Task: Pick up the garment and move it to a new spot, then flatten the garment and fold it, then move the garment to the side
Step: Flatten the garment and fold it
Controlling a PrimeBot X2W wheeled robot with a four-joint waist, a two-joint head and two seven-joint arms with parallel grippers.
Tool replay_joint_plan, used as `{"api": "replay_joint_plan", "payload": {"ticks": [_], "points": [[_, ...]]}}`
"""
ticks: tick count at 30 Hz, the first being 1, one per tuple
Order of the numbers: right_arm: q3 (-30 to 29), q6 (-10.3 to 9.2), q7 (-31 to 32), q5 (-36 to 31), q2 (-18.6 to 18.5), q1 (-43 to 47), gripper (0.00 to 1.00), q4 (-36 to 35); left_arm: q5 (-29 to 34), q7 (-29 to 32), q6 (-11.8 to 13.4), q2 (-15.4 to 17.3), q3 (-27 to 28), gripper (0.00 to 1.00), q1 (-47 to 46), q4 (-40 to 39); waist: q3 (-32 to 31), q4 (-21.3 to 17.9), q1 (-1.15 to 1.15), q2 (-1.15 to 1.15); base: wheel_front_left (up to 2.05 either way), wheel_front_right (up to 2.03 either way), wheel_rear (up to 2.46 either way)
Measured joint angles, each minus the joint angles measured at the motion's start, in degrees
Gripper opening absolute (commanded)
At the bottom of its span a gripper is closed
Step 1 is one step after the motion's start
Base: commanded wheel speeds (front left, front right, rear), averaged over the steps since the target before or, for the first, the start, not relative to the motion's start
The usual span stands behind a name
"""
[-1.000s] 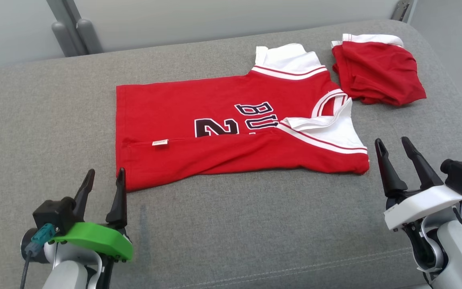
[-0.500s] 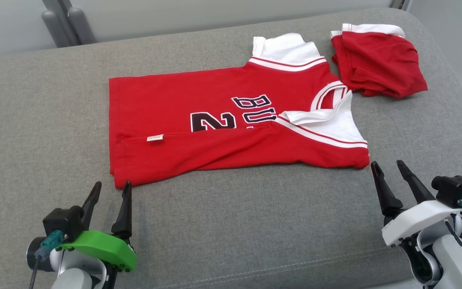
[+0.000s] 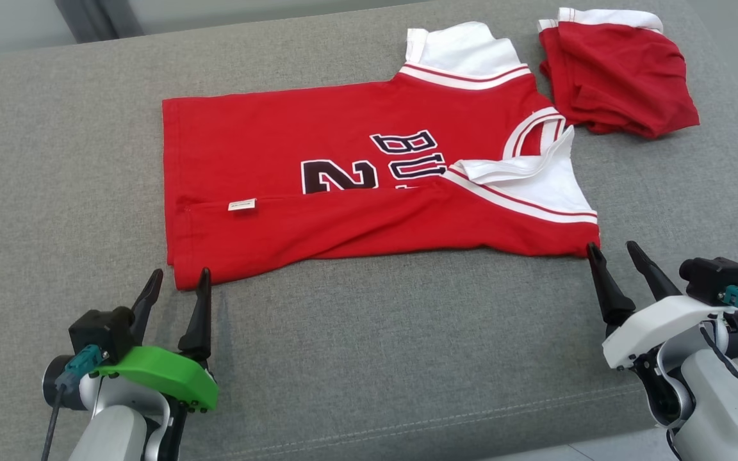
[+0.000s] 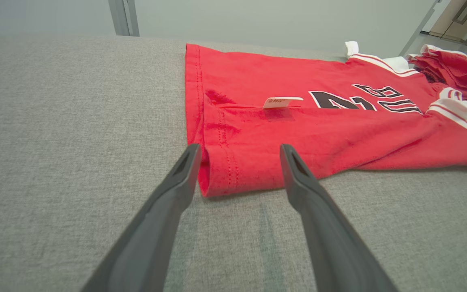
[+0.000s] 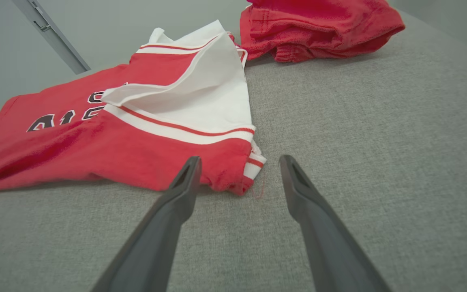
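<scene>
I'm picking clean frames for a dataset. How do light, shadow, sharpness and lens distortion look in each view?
Head view: soft even light, no glare; the shirt and its lettering are sharp. Left wrist view: the wide lens stretches the left gripper; hem stitching crisp, thin shadow under the hem. Right wrist view: same stretch on the right gripper; gray cushion weave sharp.

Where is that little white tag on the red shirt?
In the head view the white tag lies left of centre on the red shirt, along its fold, beyond the left hand.
</scene>
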Motion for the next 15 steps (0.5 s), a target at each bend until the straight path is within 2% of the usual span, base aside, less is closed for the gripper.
{"api": "replay_joint_plan", "payload": {"ticks": [15], "points": [[1.4, 1.31, 0.6, 0.3, 1.4, -5.3, 1.00, 7.2, 0.0, 0.0, -0.4, 0.0, -0.1, 1.00, -2.8, 1.9, 1.9, 1.2, 0.00, 0.00, 0.00, 0.00, 0.00]]}}
